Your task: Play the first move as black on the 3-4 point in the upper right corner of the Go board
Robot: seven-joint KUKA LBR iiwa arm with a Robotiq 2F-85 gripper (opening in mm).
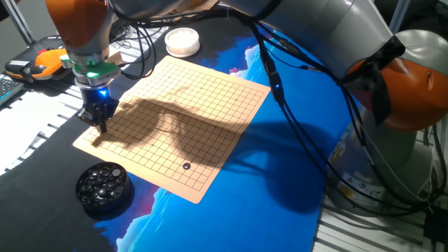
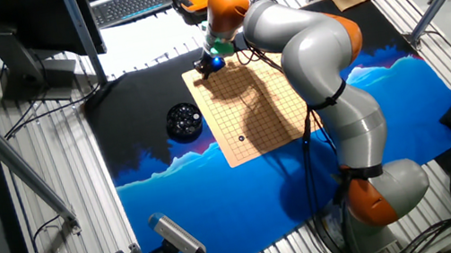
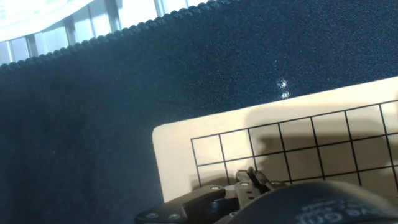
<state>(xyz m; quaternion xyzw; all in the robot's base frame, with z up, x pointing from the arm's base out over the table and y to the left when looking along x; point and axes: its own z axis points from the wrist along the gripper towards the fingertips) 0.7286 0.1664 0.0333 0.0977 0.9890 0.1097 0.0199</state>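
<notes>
The tan Go board (image 1: 183, 112) lies on the dark mat. One small black stone (image 1: 186, 166) rests on a grid point near the board's near right corner, also visible in the other fixed view (image 2: 241, 138). My gripper (image 1: 100, 126) hangs low over the board's left corner, far from that stone. In the hand view the fingertips (image 3: 250, 176) point at the grid about two or three lines in from the rounded corner of the board (image 3: 186, 134). The fingers are closed on something thin, most likely a black stone.
A round black bowl of stones (image 1: 103, 185) stands off the board near its left front edge. A white bowl (image 1: 182, 40) sits beyond the far corner. Cables trail from the arm across the blue mat (image 1: 280, 175). Clutter and a keyboard lie behind the table.
</notes>
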